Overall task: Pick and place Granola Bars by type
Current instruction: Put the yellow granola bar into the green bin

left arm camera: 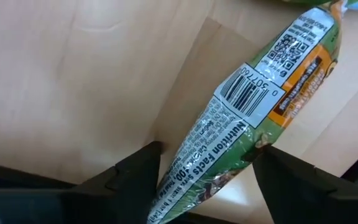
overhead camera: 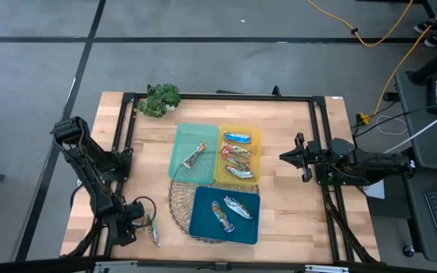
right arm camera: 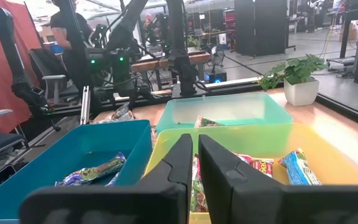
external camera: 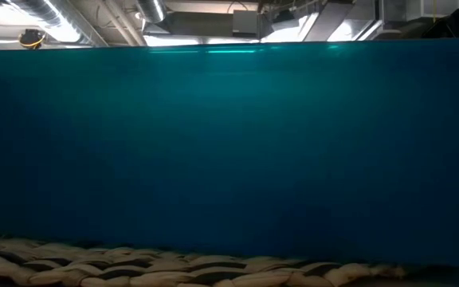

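Note:
A silver-green granola bar (left arm camera: 253, 106) sits at the table's near left corner, with my left gripper (overhead camera: 137, 227) closing around one end of it; the bar (overhead camera: 153, 232) points away from the gripper. Two bars lie in the teal tray (overhead camera: 226, 235), one (overhead camera: 194, 155) in the light green tray (overhead camera: 182, 168), and several in the yellow tray (overhead camera: 256, 155). My right gripper (right arm camera: 195, 165) is shut and holds nothing; it hovers right of the yellow tray, pointing at it. My left gripper is still open around the silver-green bar near its one end (left arm camera: 204, 180), with the two fingers (left arm camera: 135, 177) across its width. The rest of the bar reaches out ahead of the fingers, close over the wood. Whether it rests on the table, I cannot tell.
The teal tray sits on a wire basket (overhead camera: 174, 203), and its wall (external camera: 229, 159) fills the low view. A potted plant (overhead camera: 161, 99) stands at the far edge. A black frame (overhead camera: 218, 97) runs round the table. Bare wood lies between the left arm and the trays.

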Available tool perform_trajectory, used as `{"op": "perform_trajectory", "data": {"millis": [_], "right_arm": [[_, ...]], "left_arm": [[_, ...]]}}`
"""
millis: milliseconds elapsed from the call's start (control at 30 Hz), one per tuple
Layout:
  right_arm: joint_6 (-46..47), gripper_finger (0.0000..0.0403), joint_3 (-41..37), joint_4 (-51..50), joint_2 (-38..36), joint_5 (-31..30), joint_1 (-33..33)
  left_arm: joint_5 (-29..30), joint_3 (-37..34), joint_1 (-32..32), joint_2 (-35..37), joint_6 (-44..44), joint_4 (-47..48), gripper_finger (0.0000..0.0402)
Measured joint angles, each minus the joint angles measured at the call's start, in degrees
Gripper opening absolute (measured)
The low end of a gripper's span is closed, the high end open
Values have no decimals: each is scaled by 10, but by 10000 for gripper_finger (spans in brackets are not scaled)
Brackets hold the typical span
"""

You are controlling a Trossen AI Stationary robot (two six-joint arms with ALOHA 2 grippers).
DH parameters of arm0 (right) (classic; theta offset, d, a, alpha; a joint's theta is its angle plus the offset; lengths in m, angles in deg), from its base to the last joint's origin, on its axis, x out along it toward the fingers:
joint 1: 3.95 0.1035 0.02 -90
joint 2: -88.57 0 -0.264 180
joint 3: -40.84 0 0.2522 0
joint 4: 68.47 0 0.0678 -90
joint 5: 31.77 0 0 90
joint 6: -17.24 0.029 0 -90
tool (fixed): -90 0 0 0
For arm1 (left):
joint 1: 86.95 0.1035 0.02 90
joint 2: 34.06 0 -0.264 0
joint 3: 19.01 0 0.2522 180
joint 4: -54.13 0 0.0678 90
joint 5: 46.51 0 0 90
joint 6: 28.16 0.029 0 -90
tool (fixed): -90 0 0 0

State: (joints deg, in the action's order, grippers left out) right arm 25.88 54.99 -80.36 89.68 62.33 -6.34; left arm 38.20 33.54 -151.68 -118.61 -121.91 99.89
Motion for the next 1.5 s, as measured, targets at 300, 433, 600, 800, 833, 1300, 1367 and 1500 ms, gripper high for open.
{"op": "perform_trajectory", "data": {"millis": [300,433,600,800,833,1300,1367,1500], "right_arm": [[0,32,0,0,0,0,0],[0,32,0,0,0,0,0],[0,32,0,0,0,0,0],[0,32,0,0,0,0,0],[0,32,0,0,0,0,0],[0,32,0,0,0,0,0],[0,32,0,0,0,0,0],[0,32,0,0,0,0,0]], "left_arm": [[2,0,0,-1,-15,3,165],[9,6,0,-3,-14,-9,129],[6,17,0,-3,-12,-10,88],[2,35,0,-3,-17,-9,61],[1,39,0,-3,-20,-12,59],[9,88,-1,18,-29,-5,55],[23,97,0,27,-28,-5,55],[81,117,0,45,-18,-5,55]]}}
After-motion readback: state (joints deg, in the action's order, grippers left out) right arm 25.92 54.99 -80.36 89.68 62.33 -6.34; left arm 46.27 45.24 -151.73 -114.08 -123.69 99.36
